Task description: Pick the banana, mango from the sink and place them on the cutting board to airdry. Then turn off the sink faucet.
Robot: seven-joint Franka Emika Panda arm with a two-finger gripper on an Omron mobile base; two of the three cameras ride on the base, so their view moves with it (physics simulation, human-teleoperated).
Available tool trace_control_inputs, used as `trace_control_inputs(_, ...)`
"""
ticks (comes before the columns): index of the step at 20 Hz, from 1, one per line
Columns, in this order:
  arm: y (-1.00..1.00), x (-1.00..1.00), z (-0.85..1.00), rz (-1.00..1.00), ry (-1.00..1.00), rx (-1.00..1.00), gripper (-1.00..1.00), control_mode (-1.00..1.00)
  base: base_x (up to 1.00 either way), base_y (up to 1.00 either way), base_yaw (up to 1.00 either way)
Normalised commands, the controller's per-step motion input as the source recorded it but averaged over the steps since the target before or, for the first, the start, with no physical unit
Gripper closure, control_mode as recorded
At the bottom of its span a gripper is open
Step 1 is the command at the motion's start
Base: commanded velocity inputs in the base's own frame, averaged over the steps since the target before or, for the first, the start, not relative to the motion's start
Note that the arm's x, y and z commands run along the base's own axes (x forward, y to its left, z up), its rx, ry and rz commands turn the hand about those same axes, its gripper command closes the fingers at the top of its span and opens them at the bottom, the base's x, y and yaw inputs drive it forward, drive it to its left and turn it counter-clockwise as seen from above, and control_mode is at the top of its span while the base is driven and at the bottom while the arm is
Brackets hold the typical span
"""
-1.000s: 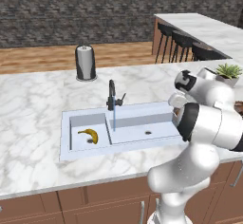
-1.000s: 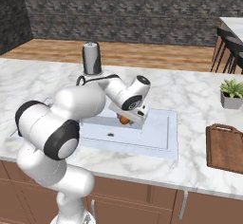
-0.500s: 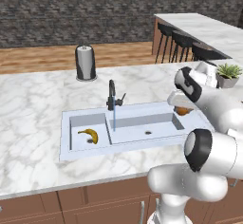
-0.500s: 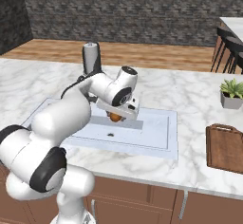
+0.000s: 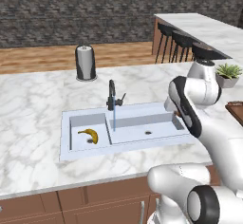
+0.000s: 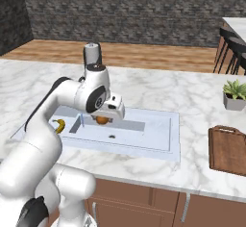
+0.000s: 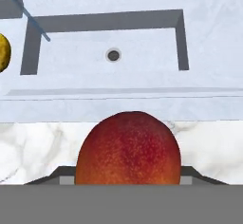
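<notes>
My gripper [image 6: 104,117] is shut on the orange-red mango [image 6: 101,120] and holds it in the air above the sink [image 6: 158,139]. Seen along the hand, the mango [image 7: 128,149] covers the fingertips, with the sink's larger compartment [image 7: 71,71] and its drain beyond. The yellow banana [image 5: 88,135] lies in the smaller left compartment, and it also shows as banana [image 6: 59,125] and banana [image 7: 2,52]. A thin blue stream runs from the dark faucet [image 5: 112,95]. Low on the right counter lies the brown cutting board [image 6: 228,149], also showing as cutting board [image 5: 236,109].
A dark paper-towel holder [image 5: 85,62] stands behind the sink on the marble counter. A grey potted plant [image 6: 235,94] sits beyond the cutting board. Bar stools [image 5: 178,38] line the far counter on the right.
The arm has swung its elbow round and folded differently. The hand, still carrying the mango, has drifted a little left in the right base view. The banana has not moved.
</notes>
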Motion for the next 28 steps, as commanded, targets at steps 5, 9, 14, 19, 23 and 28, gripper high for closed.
trace_control_inputs(5, -0.01, -0.88, 0.59, 0.0, 0.0, -0.03, 1.0, -1.0, 0.0, 0.0, 0.0)
trace_control_inputs(9, -0.02, -0.76, 0.3, 0.0, -0.03, 0.0, 1.0, -1.0, 0.0, 0.0, 0.0)
trace_control_inputs(14, 0.0, -0.06, 0.0, 0.0, 0.0, 0.0, 1.0, -1.0, 0.0, 0.0, 0.0)
trace_control_inputs(19, 0.0, -0.04, -0.07, 0.0, -0.1, -0.09, 1.0, -1.0, 0.0, 0.0, 0.0)
trace_control_inputs(23, -0.06, -0.31, 0.05, 0.0, -0.23, -0.14, 1.0, -1.0, 0.0, 0.0, 0.0)
trace_control_inputs(28, -0.22, -0.46, 0.1, 0.0, -0.21, -0.08, 1.0, -1.0, 0.0, 0.0, 0.0)
